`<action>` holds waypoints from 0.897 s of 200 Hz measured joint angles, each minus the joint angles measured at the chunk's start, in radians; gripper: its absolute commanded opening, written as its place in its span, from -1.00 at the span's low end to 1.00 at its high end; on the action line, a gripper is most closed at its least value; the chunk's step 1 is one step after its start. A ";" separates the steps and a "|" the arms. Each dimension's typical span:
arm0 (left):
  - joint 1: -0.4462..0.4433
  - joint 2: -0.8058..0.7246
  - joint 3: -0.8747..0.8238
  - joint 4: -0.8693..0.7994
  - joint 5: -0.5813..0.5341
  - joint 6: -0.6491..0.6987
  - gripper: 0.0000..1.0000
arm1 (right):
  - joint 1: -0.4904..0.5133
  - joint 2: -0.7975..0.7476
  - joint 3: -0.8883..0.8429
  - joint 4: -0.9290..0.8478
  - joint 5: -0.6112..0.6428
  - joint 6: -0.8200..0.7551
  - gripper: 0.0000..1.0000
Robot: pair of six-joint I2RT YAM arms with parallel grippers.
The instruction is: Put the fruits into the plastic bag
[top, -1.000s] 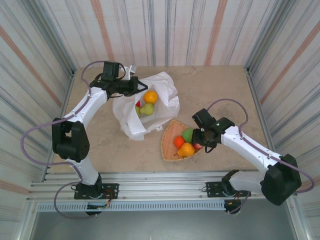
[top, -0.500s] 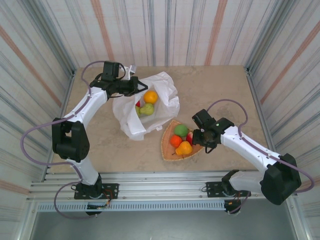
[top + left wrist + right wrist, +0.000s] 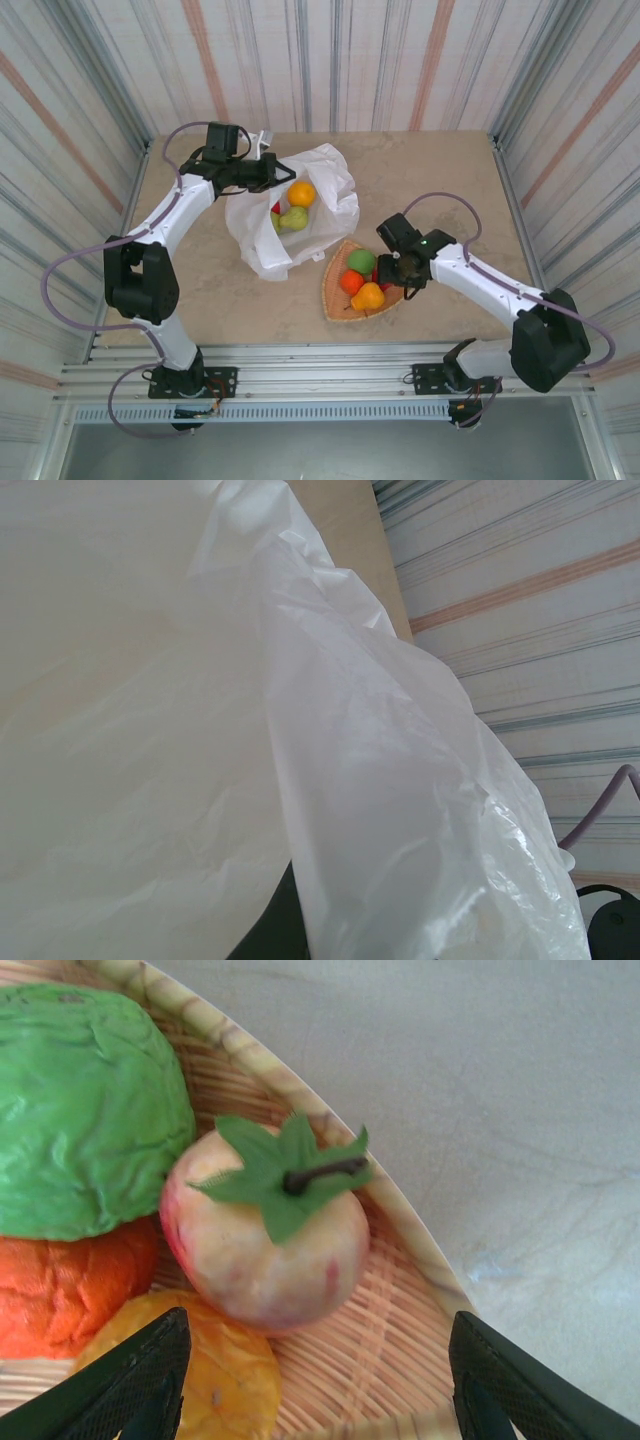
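Right wrist: apple (image 3: pixel 265 1245) ahead of spread right hand (image 3: pixel 315 1328).

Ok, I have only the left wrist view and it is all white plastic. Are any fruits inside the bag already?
Observer: Yes. The top view shows an orange fruit and a green pear-like fruit inside the plastic bag.
Operator: Where is the right gripper?
Observer: The right gripper is open over the woven tray, its fingers either side of a pale red fruit with a green leaf.
Operator: What else lies on that tray?
Observer: A round green fruit, an orange-red fruit and a yellow-orange fruit, packed beside it.
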 measured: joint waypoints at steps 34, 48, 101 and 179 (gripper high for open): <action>0.000 0.000 0.000 0.000 0.000 0.000 -1.00 | 0.000 0.049 0.013 0.039 -0.003 -0.025 0.39; 0.000 0.000 0.000 0.000 0.000 0.000 -1.00 | 0.000 0.065 0.015 0.050 -0.003 -0.038 0.38; 0.000 0.000 0.000 0.000 0.000 -0.002 -1.00 | -0.011 0.102 0.018 0.093 -0.008 -0.048 0.37; 0.000 0.000 0.000 0.000 0.000 -0.002 -1.00 | -0.011 0.121 0.018 0.112 -0.011 -0.068 0.16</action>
